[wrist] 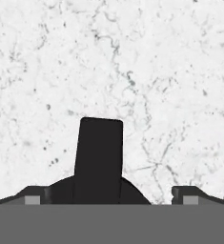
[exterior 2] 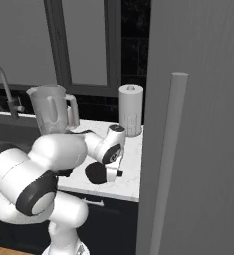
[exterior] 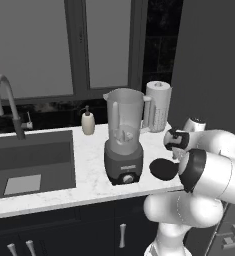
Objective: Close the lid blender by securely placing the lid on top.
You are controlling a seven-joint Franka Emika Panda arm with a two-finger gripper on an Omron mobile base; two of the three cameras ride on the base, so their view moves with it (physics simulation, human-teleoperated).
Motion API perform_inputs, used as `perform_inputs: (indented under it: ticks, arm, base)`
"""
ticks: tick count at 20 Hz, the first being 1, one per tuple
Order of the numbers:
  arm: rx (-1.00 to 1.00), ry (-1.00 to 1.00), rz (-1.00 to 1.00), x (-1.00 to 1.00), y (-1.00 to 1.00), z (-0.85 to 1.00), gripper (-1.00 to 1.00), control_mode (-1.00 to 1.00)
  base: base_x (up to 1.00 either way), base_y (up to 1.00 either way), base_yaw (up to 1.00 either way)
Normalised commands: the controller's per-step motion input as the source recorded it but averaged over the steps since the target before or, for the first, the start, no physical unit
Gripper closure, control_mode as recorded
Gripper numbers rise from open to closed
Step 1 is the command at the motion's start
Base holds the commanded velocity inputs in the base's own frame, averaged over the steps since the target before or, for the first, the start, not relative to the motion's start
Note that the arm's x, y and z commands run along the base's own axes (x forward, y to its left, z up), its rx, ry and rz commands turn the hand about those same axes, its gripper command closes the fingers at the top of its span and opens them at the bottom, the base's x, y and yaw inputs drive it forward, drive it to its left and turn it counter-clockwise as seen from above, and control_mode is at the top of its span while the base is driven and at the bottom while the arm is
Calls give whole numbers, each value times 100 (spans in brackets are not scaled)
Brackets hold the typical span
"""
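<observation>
The blender [exterior: 123,142] stands on the marble counter, a clear jar with an open mouth on a dark grey base with a front knob. The black lid [exterior: 163,169] lies flat on the counter to the blender's right, near the front edge. My gripper [exterior 2: 111,173] points down right over the lid [exterior 2: 94,173], at its right side. In the hand view the lid's tab [wrist: 99,152] juts up from the disc's rim between my fingertips [wrist: 33,197]. The gripper [wrist: 108,198] is open, with a gap between the rim and the right fingertip.
A white ribbed cylinder [exterior: 157,106] stands behind the blender on the right, a beige soap bottle [exterior: 88,122] on its left. The sink [exterior: 29,162] with its faucet [exterior: 6,102] lies further left. A tall grey cabinet wall [exterior 2: 193,124] bounds the counter on the right.
</observation>
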Motion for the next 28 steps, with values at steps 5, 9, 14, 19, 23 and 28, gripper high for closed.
perform_inputs:
  ticks: [5,9,14,19,23,28]
  arm:
    - [0,0,-4,19,0,-24,-100,-100]
    - [0,0,-4,17,-6,-27,-100,-100]
    - [0,0,-4,16,-3,-33,100,-100]
    - [0,0,-1,8,0,-40,100,-100]
    - [0,0,0,0,0,-7,100,-100]
    - [0,0,0,-5,1,0,100,-100]
  base:
    - [0,0,0]
    - [0,0,0]
    - [0,0,0]
    - [0,0,0]
    - [0,0,0]
    - [0,0,0]
